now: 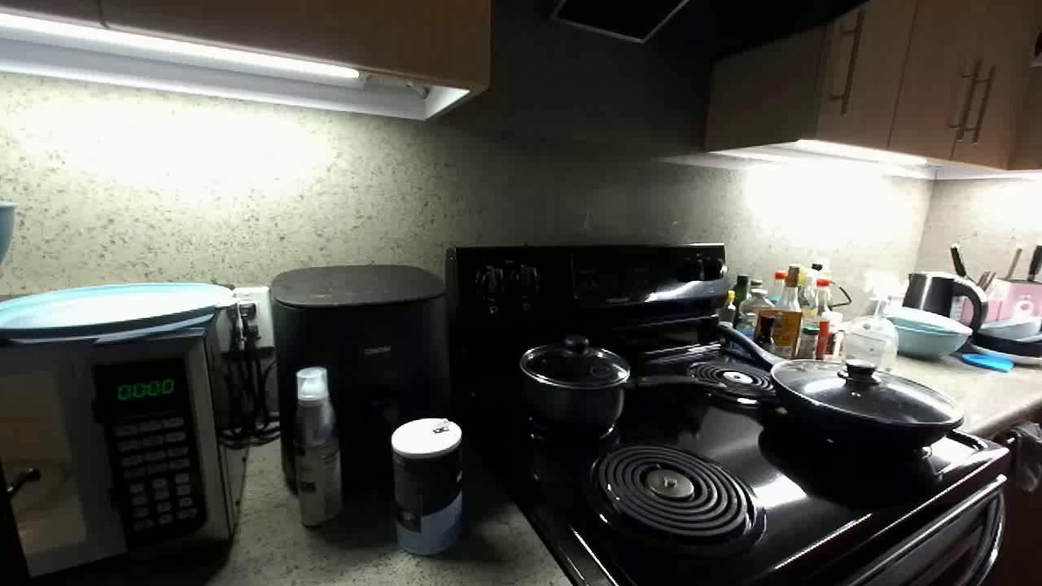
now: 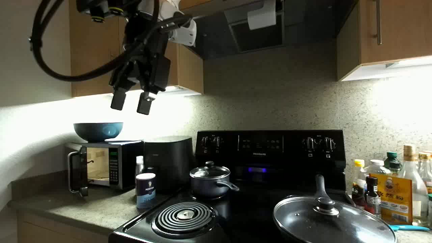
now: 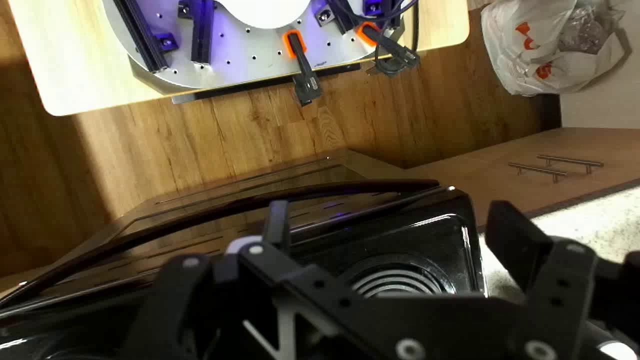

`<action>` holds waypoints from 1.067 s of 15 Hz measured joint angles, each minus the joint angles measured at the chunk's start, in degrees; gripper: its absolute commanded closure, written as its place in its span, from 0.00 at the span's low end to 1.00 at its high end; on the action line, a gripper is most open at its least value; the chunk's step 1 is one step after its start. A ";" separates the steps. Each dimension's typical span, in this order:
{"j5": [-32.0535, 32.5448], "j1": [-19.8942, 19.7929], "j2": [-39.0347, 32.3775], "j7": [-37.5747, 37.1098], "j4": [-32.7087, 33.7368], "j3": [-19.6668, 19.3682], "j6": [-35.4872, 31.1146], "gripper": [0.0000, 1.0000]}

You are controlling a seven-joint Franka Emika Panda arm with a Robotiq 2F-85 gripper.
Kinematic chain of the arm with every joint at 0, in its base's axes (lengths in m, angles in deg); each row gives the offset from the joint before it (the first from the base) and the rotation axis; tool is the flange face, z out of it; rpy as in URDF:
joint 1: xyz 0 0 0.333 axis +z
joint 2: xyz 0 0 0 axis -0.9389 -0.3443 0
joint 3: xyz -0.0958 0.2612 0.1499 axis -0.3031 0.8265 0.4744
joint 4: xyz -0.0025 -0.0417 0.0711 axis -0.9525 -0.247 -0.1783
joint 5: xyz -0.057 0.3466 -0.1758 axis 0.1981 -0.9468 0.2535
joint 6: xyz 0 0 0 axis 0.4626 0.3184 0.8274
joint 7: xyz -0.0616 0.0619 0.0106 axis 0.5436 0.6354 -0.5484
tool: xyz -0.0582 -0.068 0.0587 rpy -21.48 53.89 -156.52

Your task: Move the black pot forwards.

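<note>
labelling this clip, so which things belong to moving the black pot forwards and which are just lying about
Part of the job:
black pot
open gripper
coil burner in front of the pot, possibly the destination

Just lying about:
lidded pan
Morton canister
teal bowl
microwave
bottles

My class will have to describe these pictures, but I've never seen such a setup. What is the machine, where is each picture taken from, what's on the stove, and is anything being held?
The machine is a robot arm ending in a two-fingered grasping tool. Two pictures come from cameras outside the robot, looking from different places. The third comes from a camera on the arm's wrist, looking past the tool's fingers down to the stove and wooden floor. On the stove sit a small black pot with a domed glass lid, towards the back, and a wider lidded pan. Nothing is held: the tool is open, its fingers apart with nothing between them, and the pot stands untouched.
</note>
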 measured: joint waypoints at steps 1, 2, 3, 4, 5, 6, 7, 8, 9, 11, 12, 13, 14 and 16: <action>0.00 0.00 0.00 0.00 0.00 0.00 0.00 0.00; 0.00 0.00 0.00 0.00 0.00 0.00 0.00 0.00; 0.00 0.00 0.00 0.00 0.00 0.00 0.00 0.00; 0.00 0.00 0.00 0.00 0.00 0.00 0.00 0.00; 0.00 0.00 0.00 0.00 0.00 0.00 0.00 0.00; 0.00 0.00 0.00 0.00 0.00 0.00 0.00 0.00; 0.00 0.00 0.00 0.00 0.00 0.00 0.00 0.00; 0.00 0.00 0.00 0.00 0.00 0.00 0.00 0.00; 0.00 -0.03 0.00 0.00 0.00 0.03 0.00 0.00; 0.00 -0.18 -0.30 0.00 0.01 0.07 -0.31 0.00; 0.02 -0.24 -0.74 0.02 0.04 0.08 -0.83 0.00; 0.13 -0.25 -1.46 0.05 0.17 0.09 -1.59 0.00; 0.36 -0.25 -2.44 0.14 0.40 0.12 -2.56 0.00; 1.05 -0.25 -5.23 0.37 1.32 0.23 -4.84 0.00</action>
